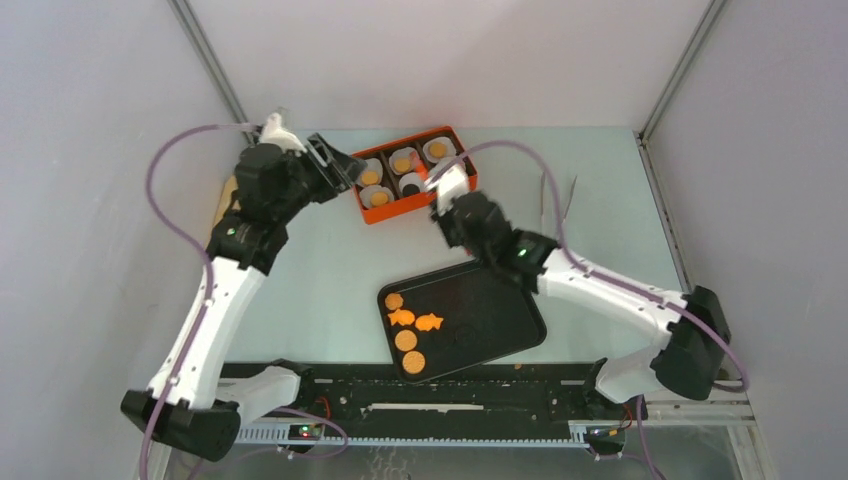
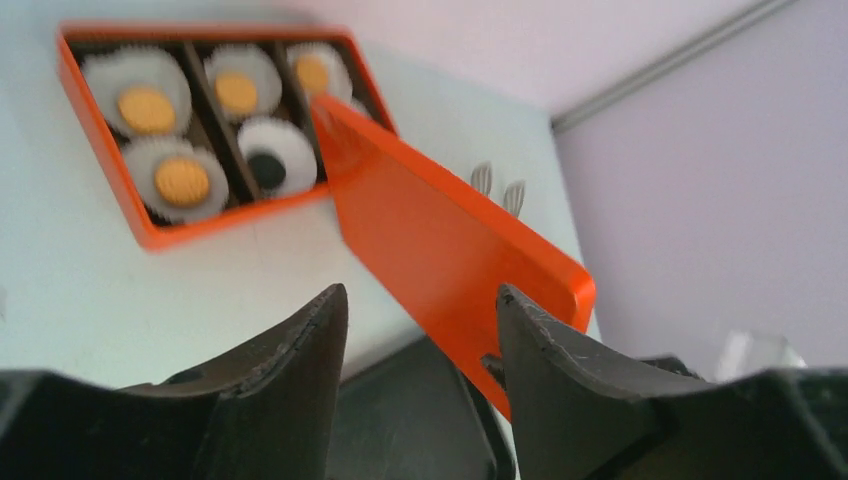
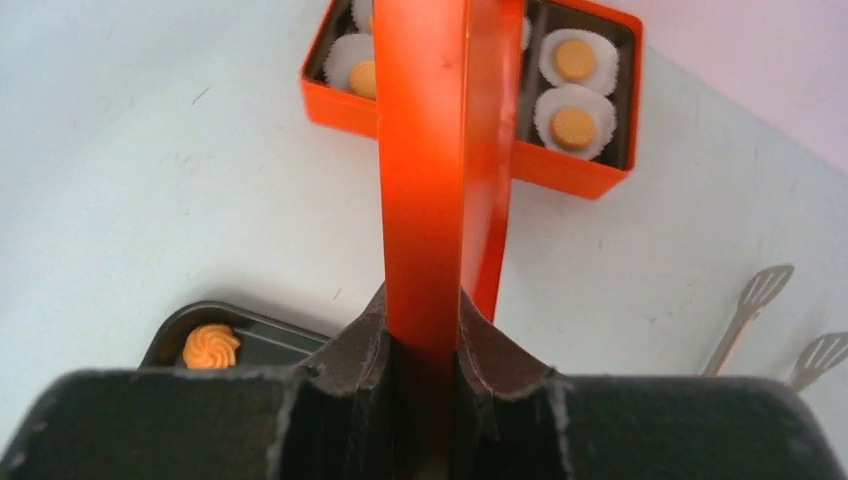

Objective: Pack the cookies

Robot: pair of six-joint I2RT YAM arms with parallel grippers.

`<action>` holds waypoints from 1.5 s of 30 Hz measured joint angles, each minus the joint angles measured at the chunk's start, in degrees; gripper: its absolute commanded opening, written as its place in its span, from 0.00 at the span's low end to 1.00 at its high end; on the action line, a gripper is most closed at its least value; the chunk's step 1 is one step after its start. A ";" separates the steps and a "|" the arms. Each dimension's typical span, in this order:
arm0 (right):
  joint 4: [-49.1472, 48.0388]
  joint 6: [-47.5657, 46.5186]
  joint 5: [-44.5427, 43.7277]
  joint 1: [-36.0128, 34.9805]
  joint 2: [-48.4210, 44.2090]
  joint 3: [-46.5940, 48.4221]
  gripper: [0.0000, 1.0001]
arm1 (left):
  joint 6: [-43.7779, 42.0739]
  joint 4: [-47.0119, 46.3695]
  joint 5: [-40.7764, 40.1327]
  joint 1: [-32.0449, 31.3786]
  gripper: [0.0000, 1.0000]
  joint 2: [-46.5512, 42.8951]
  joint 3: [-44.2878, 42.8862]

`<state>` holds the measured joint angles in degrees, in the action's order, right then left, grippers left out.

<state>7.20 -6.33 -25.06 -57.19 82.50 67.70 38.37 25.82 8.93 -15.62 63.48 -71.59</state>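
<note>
Left gripper point(image 2: 420, 300) has its fingers apart, high above the table, away from the orange box point(image 2: 230, 221): round orange cookies point(image 2: 147, 108) plus one dark cookie point(image 2: 266, 170) in white liners point(image 2: 292, 140). Right gripper point(image 3: 423, 310) is clamped on the orange lid point(image 3: 430, 150). Black tray point(image 1: 480, 310) holds three more rounds and two fish-shaped cookies point(image 1: 429, 322).

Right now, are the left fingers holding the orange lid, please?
No, the left fingers stand open and empty; the right fingers clamp the lid.

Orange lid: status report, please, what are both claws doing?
Right gripper shut on orange lid, box uncovered. Left gripper open, empty. Five cookies on black tray, unpacked.
</note>
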 measured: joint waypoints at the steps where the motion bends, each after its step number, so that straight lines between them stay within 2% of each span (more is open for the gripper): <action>1: 0.94 1.79 2.49 2.43 -1.01 0.46 0.00 | -0.48 -0.24 -1.55 0.02 0.45 -1.27 -1.36; 4: 2.51 7.13 10.91 10.40 -3.50 1.44 0.00 | -1.99 -1.88 -6.40 0.07 0.13 -4.42 -3.15; 6: 3.10 10.19 15.72 15.43 -4.85 1.46 0.00 | -2.97 -3.04 -8.33 0.07 0.01 -4.74 -3.17; 8: 4.07 13.57 20.61 20.63 -6.01 1.46 0.00 | -3.96 -4.46 -8.92 0.04 0.00 -3.08 -3.17; 11: 4.85 18.32 26.38 26.86 -7.21 1.46 0.00 | -4.33 -6.14 -9.35 -0.24 0.00 4.57 -3.17; 16: 2.86 27.96 38.36 37.16 -10.78 -0.37 0.00 | -4.28 -7.54 -13.49 -2.40 0.00 24.04 -3.32; 21: 2.23 32.79 45.22 42.18 -14.47 -2.01 0.00 | -3.80 -2.05 -18.34 -4.20 0.00 39.50 -8.87; 27: 1.95 35.32 51.06 44.41 -18.14 -4.20 0.00 | -3.85 1.05 -23.89 -4.63 0.00 47.45 -18.91; 31: 1.95 36.61 54.03 46.40 -19.04 -4.63 0.00 | -4.35 2.45 -26.99 -4.61 0.00 54.03 -28.83; 35: 1.99 36.96 55.36 48.26 -20.28 -4.87 0.00 | -4.87 3.96 -28.35 -4.63 0.00 58.49 -33.16; 38: 1.75 37.66 56.59 50.03 -21.40 -4.90 0.00 | -4.87 5.03 -28.28 -4.76 0.00 59.76 -32.30; 45: -2.84 41.75 61.64 53.79 -18.49 -4.90 0.00 | -4.70 3.23 -28.30 -6.82 0.00 58.71 -22.38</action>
<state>4.36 35.42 36.58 -3.40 64.01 62.81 33.67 29.06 -19.38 -22.44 122.19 -93.97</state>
